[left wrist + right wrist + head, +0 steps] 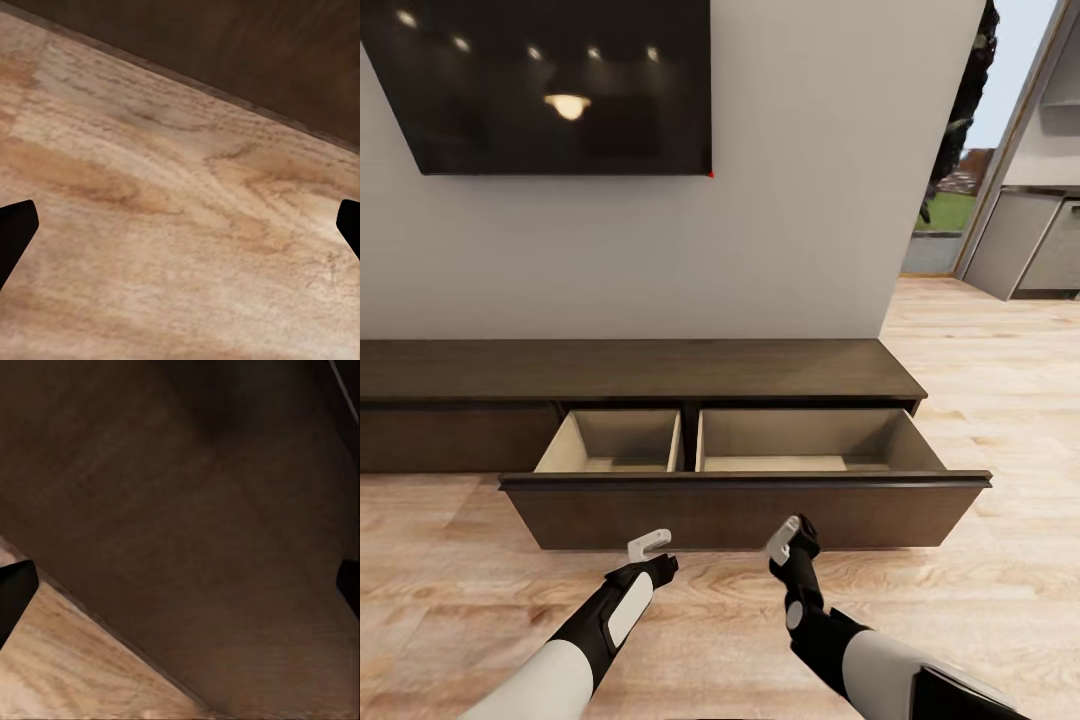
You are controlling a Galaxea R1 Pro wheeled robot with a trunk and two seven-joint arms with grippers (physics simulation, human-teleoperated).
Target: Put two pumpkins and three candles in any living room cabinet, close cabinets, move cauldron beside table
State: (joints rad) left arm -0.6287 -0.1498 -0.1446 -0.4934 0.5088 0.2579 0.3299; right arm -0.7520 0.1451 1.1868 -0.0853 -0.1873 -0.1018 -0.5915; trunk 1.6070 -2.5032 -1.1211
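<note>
Drawer fronts hide much of the cabinet (640, 368): the one pulled-out drawer (745, 500) shows two pale compartments, the smaller to the robot's left and the wider to its right, but the near part of each floor is cut off by the dark front panel, so what may lie low against that panel cannot be made out. No contents can be seen on the visible compartment floors. A second, closed drawer front runs off the head view's left edge. Above, one black TV (540, 85) on the grey wall is cropped at the top and left, reflecting a ceiling lamp and small spots.

Two arms reach toward the drawer front over the plank floor (450, 560). The left gripper (650, 545) hangs just short of the panel, and its wrist camera sees wood planks with the dark panel beyond; its two dark fingertips (15, 232) sit at opposite edges of that picture, jaws wide apart with nothing between. The right gripper (785, 537) is close against the panel, its wrist view mostly dark wood; its fingertips (15, 589) likewise stand far apart, holding nothing.

At the far right, a doorway shows greenery outside and grey units, both partly cut off.
</note>
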